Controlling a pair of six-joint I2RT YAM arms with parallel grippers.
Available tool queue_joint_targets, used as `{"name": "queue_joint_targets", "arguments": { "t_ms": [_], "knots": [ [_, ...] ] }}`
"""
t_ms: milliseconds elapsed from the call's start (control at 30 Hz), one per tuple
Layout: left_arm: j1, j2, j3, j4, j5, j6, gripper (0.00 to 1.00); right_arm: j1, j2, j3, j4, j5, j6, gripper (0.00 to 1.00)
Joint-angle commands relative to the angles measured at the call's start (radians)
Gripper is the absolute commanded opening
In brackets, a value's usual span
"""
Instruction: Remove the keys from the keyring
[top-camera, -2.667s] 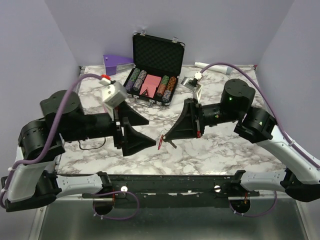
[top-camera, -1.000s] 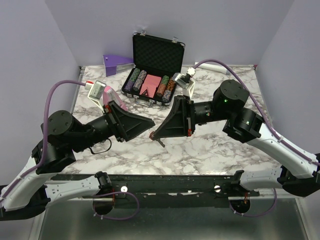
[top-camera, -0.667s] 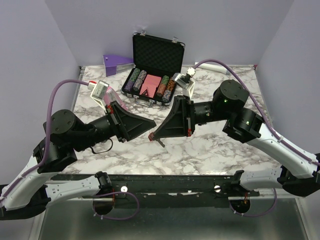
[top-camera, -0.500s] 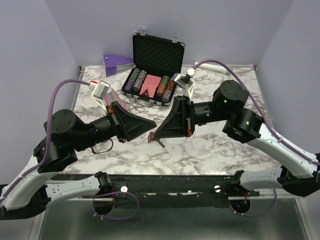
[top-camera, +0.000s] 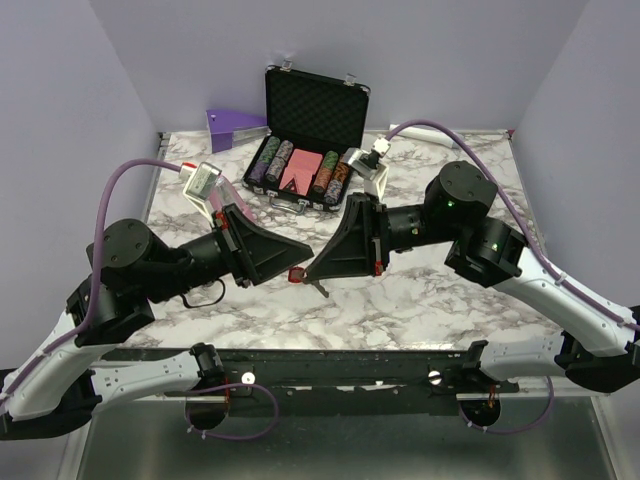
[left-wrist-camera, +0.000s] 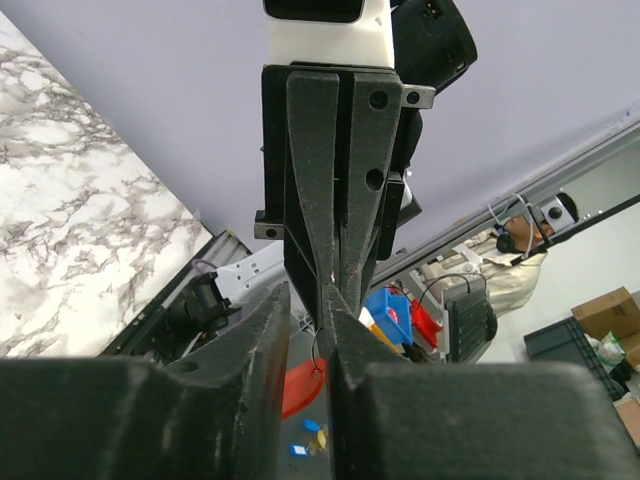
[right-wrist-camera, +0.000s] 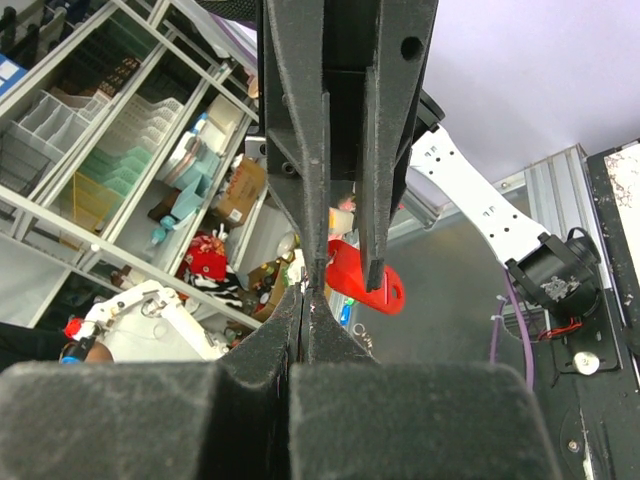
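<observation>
Small bright red keyring (right-wrist-camera: 368, 283), a flat tag on a thin wire ring, is in the air above the counter (top-camera: 430, 300) between both claw tips. Grey keys (top-camera: 322, 289) dangle beneath, number not resolvable. Right claw (right-wrist-camera: 305, 315) is pinched closed on the ring. Left claw (left-wrist-camera: 308, 330) is narrowly parted around the wire; contact unclear.

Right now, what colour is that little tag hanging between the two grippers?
The keyring tag is bright red. It shows best in the right wrist view.
</observation>
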Motion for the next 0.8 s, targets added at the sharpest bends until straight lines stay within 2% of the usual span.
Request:
{"name": "queue_joint_targets", "arguments": {
  "t_ms": [0, 267, 600, 767],
  "knots": [
    [-0.004, -0.017, 0.000, -0.006, 0.033, -0.025, 0.30, 0.006, -0.004, 0.021, 0.026, 0.030, -0.026, 0.01],
    [-0.004, -0.026, -0.026, 0.020, 0.050, -0.045, 0.29, 0.006, -0.009, 0.024, 0.014, 0.037, -0.039, 0.01],
    [-0.004, -0.006, -0.015, 0.044, 0.068, -0.045, 0.20, 0.006, -0.015, 0.028, -0.011, 0.045, -0.059, 0.01],
    [-0.002, -0.007, -0.006, 0.052, 0.044, -0.051, 0.24, 0.007, -0.024, 0.024, -0.019, 0.050, -0.065, 0.01]
  ]
}}
